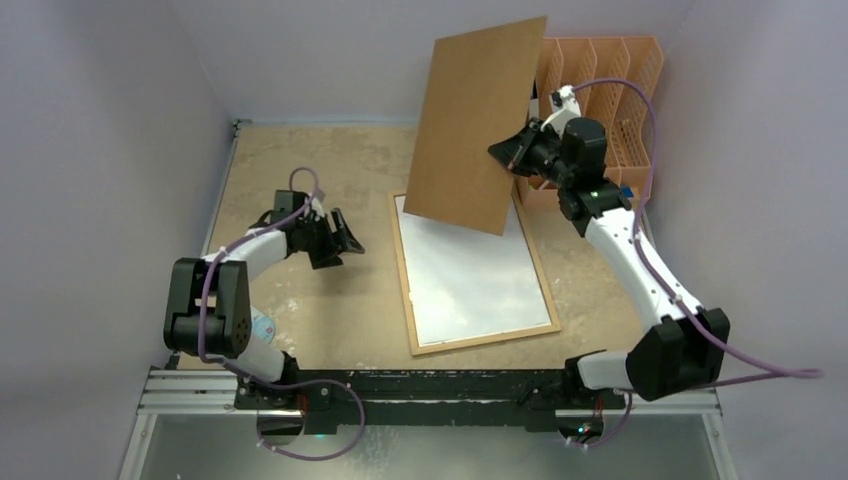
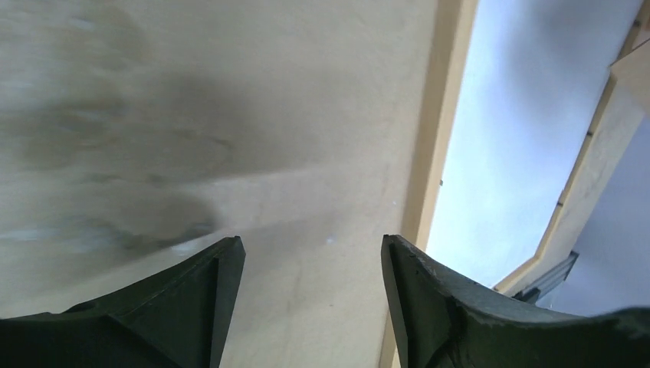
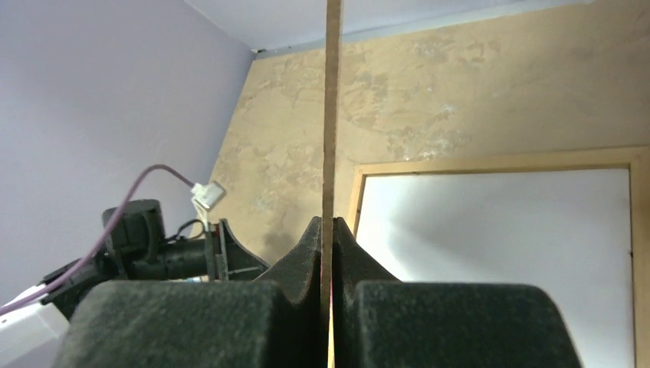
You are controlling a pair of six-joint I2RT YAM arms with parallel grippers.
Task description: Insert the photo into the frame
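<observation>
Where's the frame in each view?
Top external: frame lies flat at centre, far end hidden behind the raised backing board.
Left wrist: its wood edge runs down the right half, with the white inside beyond.
Right wrist: right half, past the board clamped in the right gripper.
Shared landmark: the open left gripper, off the frame's left side; lower left in the right wrist view.

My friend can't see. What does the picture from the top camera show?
The right gripper pinches a brown fibreboard backing board, tilted up above a light-wood picture frame with white inside, lying flat on the tan table. The left gripper is open beside the frame, empty.
</observation>
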